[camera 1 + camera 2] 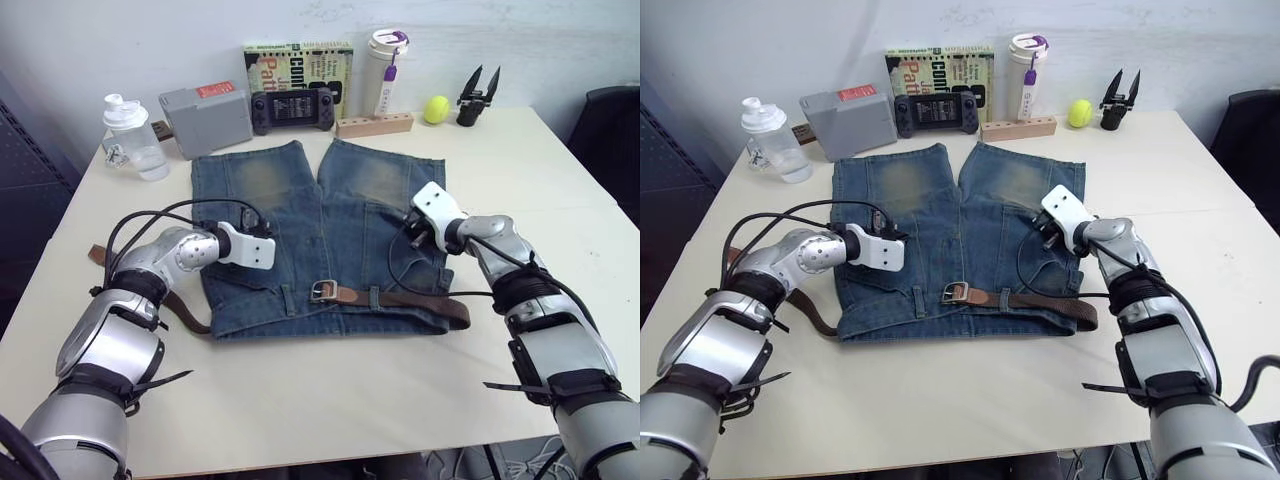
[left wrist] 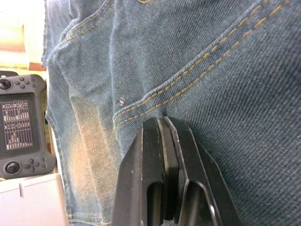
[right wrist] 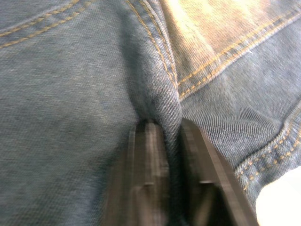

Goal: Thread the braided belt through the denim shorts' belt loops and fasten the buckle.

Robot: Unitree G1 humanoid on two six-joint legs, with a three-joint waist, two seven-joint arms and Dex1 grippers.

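Note:
The denim shorts (image 1: 300,215) lie flat on the white table (image 1: 560,200), waistband toward me. The braided belt (image 1: 400,299) runs along the waistband under a belt loop (image 1: 375,297). Its buckle (image 1: 322,291) sits near the middle and the belt bends around the right hip. The other end (image 1: 97,254) trails off the left side of the shorts. My left gripper (image 2: 163,123) is shut, with its tips resting on the denim by a pocket seam. My right gripper (image 3: 169,127) is around a raised fold of the shorts near the right pocket.
Along the back edge stand a clear shaker bottle (image 1: 130,135), a grey box (image 1: 205,118), a game console (image 1: 292,108), a book (image 1: 298,62), a white tumbler (image 1: 384,70), a wooden block (image 1: 375,125), a tennis ball (image 1: 436,108) and a black tool (image 1: 478,95).

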